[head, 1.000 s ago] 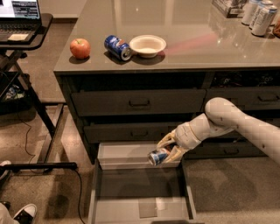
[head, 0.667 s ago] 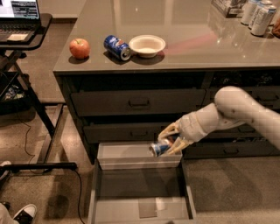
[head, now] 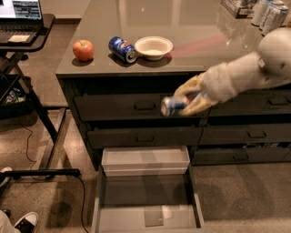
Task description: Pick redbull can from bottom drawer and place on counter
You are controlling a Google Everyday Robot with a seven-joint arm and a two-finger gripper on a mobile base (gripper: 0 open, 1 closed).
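Observation:
My gripper is shut on the redbull can, a slim blue-and-silver can held sideways in front of the top drawer, just below the counter's front edge. The arm reaches in from the right. The bottom drawer stands pulled open below, with a pale floor and a shallow white tray at its back; nothing lies in it. The counter is the glossy grey-brown top above the drawers.
On the counter's left part lie a red apple, a blue Pepsi can on its side and a white bowl. Tall silver cans stand at the far right. A black laptop desk stands left.
My gripper has lifted the redbull can from just above the open bottom drawer up to the height of the top drawer and a little to the right.

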